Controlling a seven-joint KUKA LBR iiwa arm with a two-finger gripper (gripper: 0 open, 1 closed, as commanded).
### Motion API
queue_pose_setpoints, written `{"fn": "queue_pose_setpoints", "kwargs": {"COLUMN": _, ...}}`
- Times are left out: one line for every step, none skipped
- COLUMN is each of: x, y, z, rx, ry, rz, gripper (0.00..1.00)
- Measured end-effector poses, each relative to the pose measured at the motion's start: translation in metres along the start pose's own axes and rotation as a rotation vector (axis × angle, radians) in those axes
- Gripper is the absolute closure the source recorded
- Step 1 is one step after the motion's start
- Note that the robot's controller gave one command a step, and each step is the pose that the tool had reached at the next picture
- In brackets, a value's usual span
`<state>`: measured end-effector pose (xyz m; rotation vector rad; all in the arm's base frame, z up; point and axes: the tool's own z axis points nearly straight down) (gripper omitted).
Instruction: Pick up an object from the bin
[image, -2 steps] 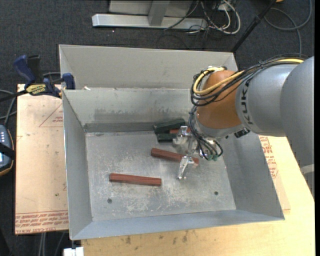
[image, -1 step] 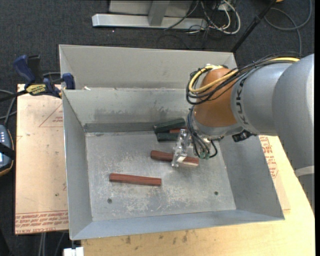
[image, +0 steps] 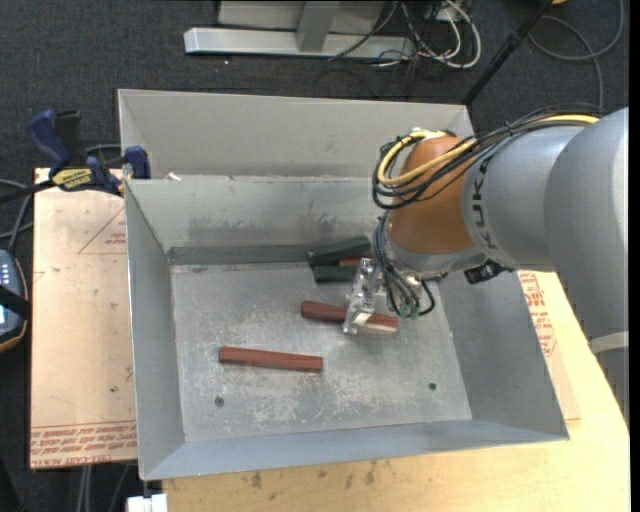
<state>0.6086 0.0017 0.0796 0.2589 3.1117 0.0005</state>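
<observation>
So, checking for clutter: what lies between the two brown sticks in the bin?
Nothing. In the camera view, bare bin floor separates the upper brown stick, at the gripper, from the lower brown stick.

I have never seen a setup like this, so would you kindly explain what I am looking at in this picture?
This is one camera looking down into a grey metal bin. The large grey arm entering from the right is a robot; its gripper is the small metal part at its tip. It is down at a reddish-brown bar in the bin's middle; whether it grips it, I cannot tell. A second reddish-brown bar lies nearer the front, and a dark object lies by the back wall.
</observation>
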Motion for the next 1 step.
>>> {"fn": "queue_pose_setpoints", "kwargs": {"x": 0.0009, "y": -0.0002, "z": -0.0031, "rx": 0.000, "ry": 0.003, "rz": 0.000, "gripper": 1.00}}
